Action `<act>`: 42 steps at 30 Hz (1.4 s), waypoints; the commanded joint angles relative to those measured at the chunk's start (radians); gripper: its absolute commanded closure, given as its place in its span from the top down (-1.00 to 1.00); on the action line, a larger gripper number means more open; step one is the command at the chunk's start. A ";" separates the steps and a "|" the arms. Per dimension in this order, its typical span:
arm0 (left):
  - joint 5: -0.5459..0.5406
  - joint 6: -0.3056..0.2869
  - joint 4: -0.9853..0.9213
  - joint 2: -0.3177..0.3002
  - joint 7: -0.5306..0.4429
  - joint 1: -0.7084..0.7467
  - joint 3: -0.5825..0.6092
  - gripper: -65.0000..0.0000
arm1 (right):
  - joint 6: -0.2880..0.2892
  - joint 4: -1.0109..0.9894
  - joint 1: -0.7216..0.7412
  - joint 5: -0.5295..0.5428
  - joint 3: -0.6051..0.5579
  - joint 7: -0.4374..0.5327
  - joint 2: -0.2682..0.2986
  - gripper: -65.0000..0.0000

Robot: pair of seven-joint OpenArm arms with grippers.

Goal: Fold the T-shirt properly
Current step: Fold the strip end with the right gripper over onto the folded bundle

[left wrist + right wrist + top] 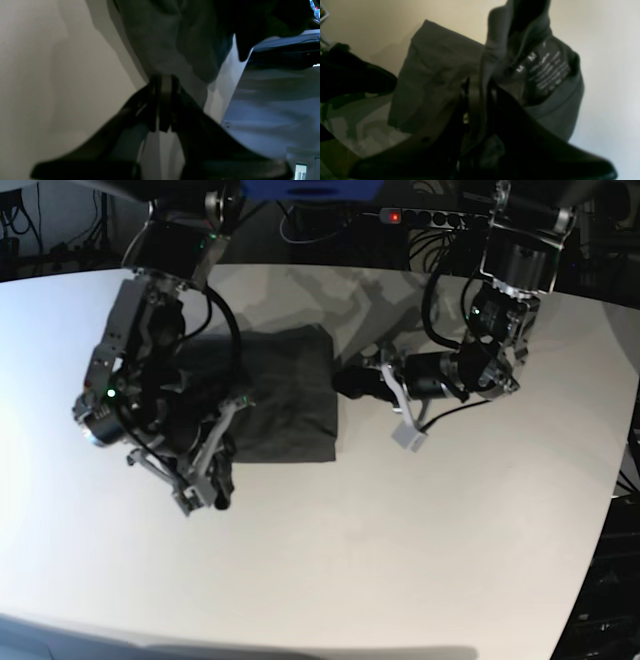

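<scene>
T-shirt [285,395] lies on the white worktop [420,530] as a compact, partly folded rectangle, so judge the fold well advanced but unfinished. You have the right gripper [480,100] with jaws clamped on a raised collar fold beside the label [545,70]. The left gripper [163,105] jaws are together on no cloth, at the shirt's edge.

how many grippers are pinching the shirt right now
1. The right gripper is shut on the T-shirt near its neck label; the left gripper is shut on no cloth, at the shirt's edge.
</scene>
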 commanded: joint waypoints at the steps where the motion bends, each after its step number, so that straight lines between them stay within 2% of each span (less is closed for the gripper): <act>1: -0.009 0.003 0.011 -0.002 0.007 -0.009 -0.001 -0.93 | 0.003 0.016 0.014 0.020 -0.003 -0.001 -0.004 -0.99; 8: -0.009 0.003 0.011 0.008 0.004 -0.025 -0.003 -0.93 | 0.003 0.015 -0.008 0.022 -0.003 -0.001 -0.004 -0.99; 14: -0.001 0.005 0.003 0.041 0.006 -0.052 -0.003 -0.93 | 0.003 0.015 -0.014 0.037 -0.003 -0.001 -0.004 -0.99; 18: -0.001 0.008 0.003 0.041 0.006 -0.054 -0.003 -0.93 | 0.003 0.015 -0.018 0.142 -0.003 -0.001 -0.004 -0.99; 22: -0.007 0.054 0.003 0.035 0.006 -0.054 -0.003 -0.93 | 0.003 0.015 -0.021 0.306 -0.023 -0.001 -0.004 -0.99; 27: -0.007 0.062 0.009 0.033 0.006 -0.048 -0.003 -0.93 | 0.003 0.013 -0.021 0.481 -0.026 -0.001 -0.004 -0.99; 32: -0.007 0.062 0.009 0.035 0.006 -0.048 -0.001 -0.93 | 0.003 0.010 -0.043 0.494 -0.046 -0.001 -0.004 -0.99; 38: -0.007 0.062 0.011 0.033 0.006 -0.048 -0.001 -0.93 | 0.003 0.010 -0.103 0.494 -0.158 -0.001 -0.004 -0.99; 42: -0.007 0.062 0.011 0.035 0.006 -0.045 -0.001 -0.93 | 0.003 0.001 -0.118 0.494 -0.190 -0.001 -0.004 -0.99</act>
